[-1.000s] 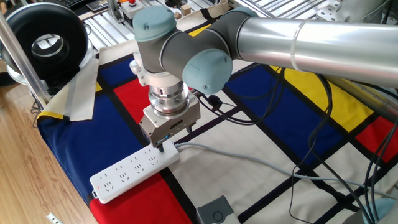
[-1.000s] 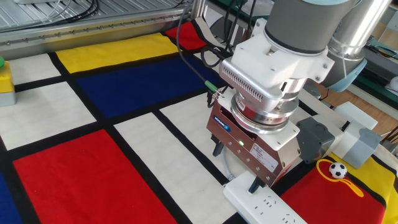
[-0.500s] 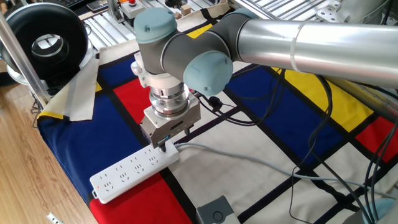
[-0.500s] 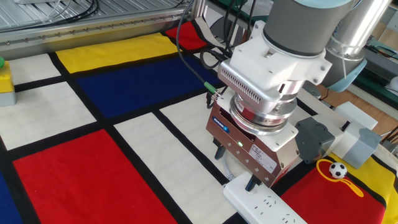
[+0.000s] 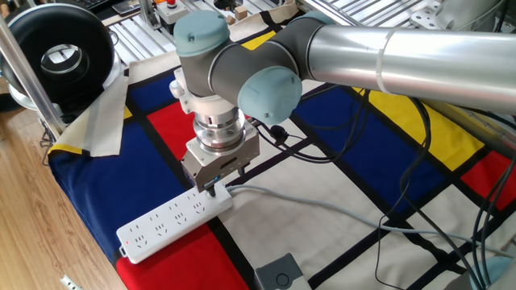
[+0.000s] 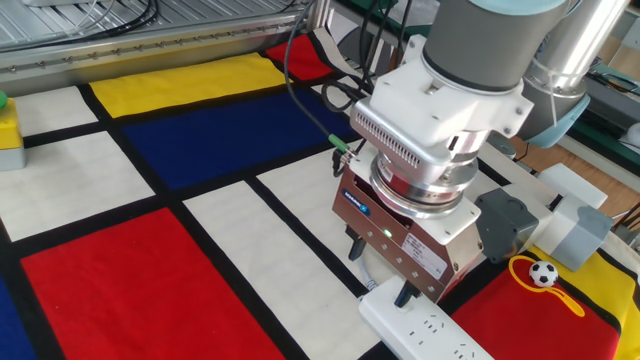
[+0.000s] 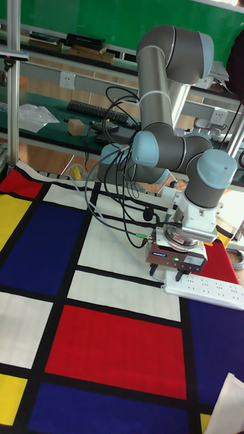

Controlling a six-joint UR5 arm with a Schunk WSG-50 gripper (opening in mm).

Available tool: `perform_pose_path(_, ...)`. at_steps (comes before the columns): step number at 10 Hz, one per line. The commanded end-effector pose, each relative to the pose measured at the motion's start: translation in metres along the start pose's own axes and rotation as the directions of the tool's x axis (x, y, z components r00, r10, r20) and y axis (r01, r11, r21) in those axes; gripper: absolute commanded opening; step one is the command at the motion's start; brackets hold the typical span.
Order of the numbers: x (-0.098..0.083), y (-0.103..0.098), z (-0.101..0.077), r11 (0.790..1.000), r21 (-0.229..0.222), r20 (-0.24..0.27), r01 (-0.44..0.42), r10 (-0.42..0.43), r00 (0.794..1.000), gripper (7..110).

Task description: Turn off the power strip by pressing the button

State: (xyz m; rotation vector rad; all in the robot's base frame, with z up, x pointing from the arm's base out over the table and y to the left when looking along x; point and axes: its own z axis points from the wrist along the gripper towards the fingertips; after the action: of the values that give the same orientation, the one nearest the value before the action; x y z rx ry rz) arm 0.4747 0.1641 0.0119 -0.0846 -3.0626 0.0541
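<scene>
The white power strip [image 5: 173, 220] lies on the checked cloth, its pale grey cord [image 5: 322, 207] running off to the right. My gripper [image 5: 210, 190] points straight down over the strip's cord end. In the other fixed view its two dark fingers stand apart, so the gripper [image 6: 378, 268] is open with nothing held. One fingertip [image 6: 404, 293] sits at the end of the power strip [image 6: 430, 335], the other hangs over the cloth beside the cord. The button is hidden under that fingertip. The tall fixed view shows the gripper [image 7: 167, 271] at the left end of the power strip [image 7: 211, 289].
A small grey box [image 5: 279, 275] sits near the front edge, also seen as the grey box [image 6: 510, 225]. A yellow box [image 6: 8, 128] stands at far left. A little football toy [image 6: 543, 273], black cables [image 5: 322, 153] and a folded cloth [image 5: 105, 121] lie around.
The gripper has shifted only very slightly over the strip's cord end. The strip and everything else stay where they were.
</scene>
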Motion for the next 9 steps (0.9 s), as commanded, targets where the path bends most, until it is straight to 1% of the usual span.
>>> perform_pose_path(1, 0.000, 0.003, -0.001, 1.000, -0.014, -0.005, 0.000, 0.000, 1.000, 66)
perform_pose_path(3, 0.000, 0.005, -0.002, 1.000, -0.017, -0.005, 0.000, 0.000, 1.000, 66)
perform_pose_path(6, 0.000, 0.014, -0.004, 1.000, -0.020, -0.006, 0.000, 0.000, 1.000, 66)
perform_pose_path(8, 0.000, 0.014, -0.004, 1.000, -0.022, -0.006, 0.007, -0.007, 1.000, 66)
perform_pose_path(9, 0.000, 0.014, -0.003, 1.000, -0.023, -0.007, 0.010, -0.010, 1.000, 88)
